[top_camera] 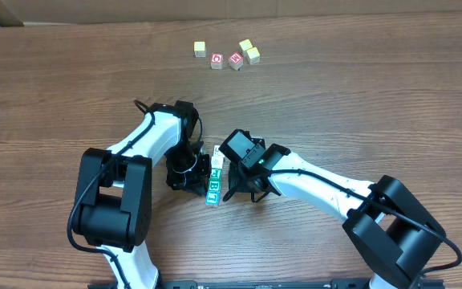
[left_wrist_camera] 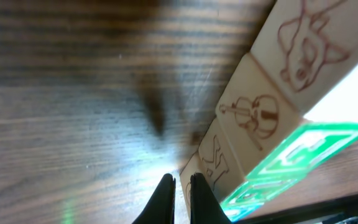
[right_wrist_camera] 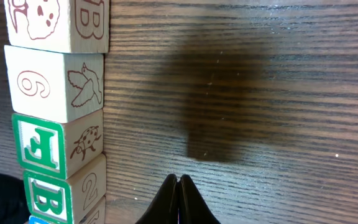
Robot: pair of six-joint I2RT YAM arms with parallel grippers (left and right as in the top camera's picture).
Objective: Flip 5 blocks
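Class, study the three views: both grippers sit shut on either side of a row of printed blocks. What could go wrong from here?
1. The blocks sit edge to edge in a row, so tipping one could drag or knock its neighbours.
2. The left gripper and right gripper flank the row closely; they might collide.
3. Both are shut, so a nudge may slide a block rather than flip it.

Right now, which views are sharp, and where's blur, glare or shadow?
Overhead: even light, sharp, though the blocks are tiny in frame. Left wrist: soft focus, the blocks loom skewed, one top face blown out white. Right wrist: crisp grain and prints, one dark shadow patch on the table.
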